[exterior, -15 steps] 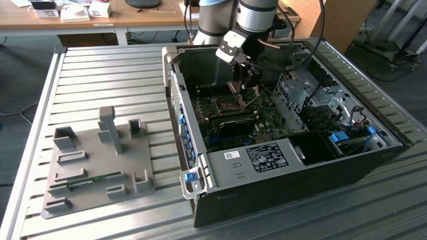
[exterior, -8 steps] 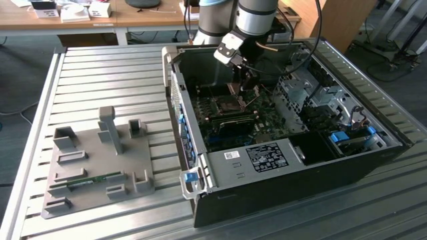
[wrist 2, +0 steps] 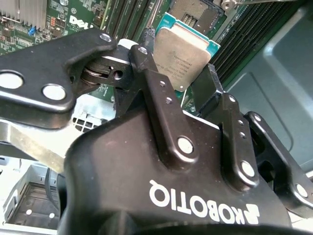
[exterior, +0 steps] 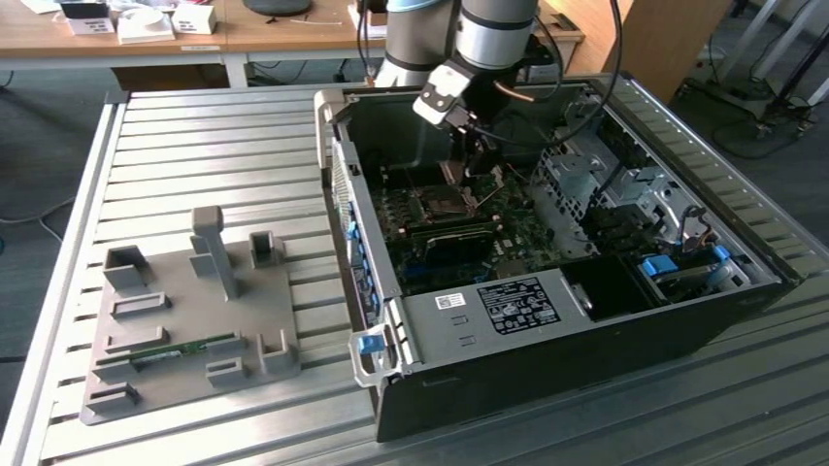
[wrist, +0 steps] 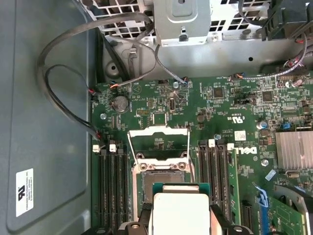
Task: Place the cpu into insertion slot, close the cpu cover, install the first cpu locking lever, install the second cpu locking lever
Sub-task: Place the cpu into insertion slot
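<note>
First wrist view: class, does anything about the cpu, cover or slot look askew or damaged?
Nothing stands out. The gripper holds the cpu square to the insertion slot, the cpu cover stands open, and no damage shows.

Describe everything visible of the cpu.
The cpu is a thin square chip with a pale silver-grey metal face on a green-edged substrate. The pincer grips it by two opposite edges, holding it above the motherboard near the open insertion slot, not yet seated in it.
</note>
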